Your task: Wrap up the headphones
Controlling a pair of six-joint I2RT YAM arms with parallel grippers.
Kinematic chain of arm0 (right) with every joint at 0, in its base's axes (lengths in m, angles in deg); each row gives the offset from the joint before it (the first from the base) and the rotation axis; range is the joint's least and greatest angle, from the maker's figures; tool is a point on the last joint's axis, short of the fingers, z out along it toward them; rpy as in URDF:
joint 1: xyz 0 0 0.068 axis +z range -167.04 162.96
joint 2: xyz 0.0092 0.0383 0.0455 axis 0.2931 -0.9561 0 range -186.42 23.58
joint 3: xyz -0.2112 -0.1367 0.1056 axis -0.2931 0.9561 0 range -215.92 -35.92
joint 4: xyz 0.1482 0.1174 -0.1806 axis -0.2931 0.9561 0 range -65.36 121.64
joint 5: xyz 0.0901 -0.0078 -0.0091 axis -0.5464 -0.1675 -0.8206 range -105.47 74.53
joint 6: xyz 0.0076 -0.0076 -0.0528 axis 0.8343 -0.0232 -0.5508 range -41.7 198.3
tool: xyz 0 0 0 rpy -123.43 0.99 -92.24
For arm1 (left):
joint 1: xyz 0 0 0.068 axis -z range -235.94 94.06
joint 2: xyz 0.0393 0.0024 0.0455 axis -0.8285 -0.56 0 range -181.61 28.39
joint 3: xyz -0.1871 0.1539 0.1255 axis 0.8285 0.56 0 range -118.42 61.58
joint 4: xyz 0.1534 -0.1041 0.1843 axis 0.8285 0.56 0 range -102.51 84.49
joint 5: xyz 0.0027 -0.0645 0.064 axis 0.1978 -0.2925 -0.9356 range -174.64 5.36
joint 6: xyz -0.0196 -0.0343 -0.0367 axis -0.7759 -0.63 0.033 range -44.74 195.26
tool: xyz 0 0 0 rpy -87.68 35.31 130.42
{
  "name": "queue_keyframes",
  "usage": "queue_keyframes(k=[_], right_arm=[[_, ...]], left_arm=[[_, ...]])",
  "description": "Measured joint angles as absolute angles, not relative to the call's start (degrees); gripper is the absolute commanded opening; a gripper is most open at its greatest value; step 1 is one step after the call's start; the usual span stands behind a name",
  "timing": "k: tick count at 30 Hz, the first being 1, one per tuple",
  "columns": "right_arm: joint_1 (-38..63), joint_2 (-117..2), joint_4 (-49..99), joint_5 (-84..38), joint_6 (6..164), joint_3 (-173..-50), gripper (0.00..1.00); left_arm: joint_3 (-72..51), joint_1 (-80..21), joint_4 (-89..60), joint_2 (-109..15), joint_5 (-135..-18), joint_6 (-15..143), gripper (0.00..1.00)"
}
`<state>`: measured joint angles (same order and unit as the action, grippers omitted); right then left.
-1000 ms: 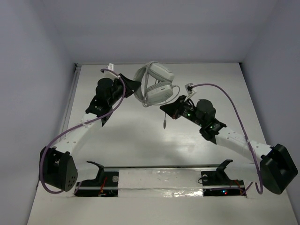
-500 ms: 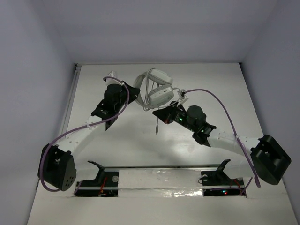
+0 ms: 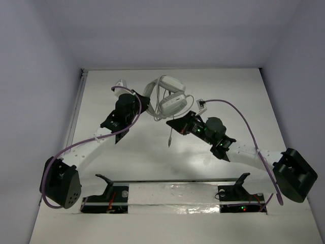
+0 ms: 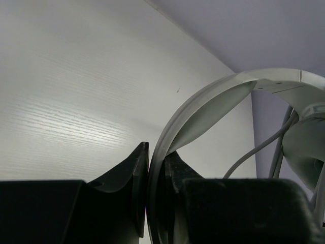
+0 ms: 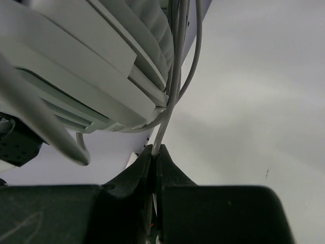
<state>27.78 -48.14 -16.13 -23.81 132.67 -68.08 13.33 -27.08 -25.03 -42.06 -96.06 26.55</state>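
The left claw [image 4: 155, 158] is closed on the headband [image 4: 203, 99] of the headphones [image 3: 170, 99]. In the left wrist view the pale curved band passes edge-on between the two black fingers, in contact with both. The right claw [image 5: 155, 150] is clamped on the thin white cord [image 5: 175, 86], which emerges from between the fingertips and runs up along the edge of an ear cup [image 5: 86, 61]. In the top view the headphones sit between the two claws, over the far middle of the desk [image 3: 152, 157]; whether they touch the desk cannot be determined. A loose length of cord trails from the right claw toward the near edge.
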Motion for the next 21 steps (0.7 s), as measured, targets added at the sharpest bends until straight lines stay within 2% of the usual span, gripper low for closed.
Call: queue_keyframes(k=[4,13,21], right_arm=[[27.78,-49.04,-17.49,-23.83,134.11,-68.06,0.09],[27.78,-55.84,-24.92,-24.05,139.29,-66.07,0.11],[28.47,-62.61,-31.82,-25.45,147.0,-59.76,0.19]], left_arm=[[13.33,-26.69,-25.03,-41.93,-97.32,26.57,0.0],[13.36,-24.22,-24.63,-42.57,-103.6,28.74,0.0],[15.37,-22.73,-25.64,-48.53,-110.66,29.24,0.0]])
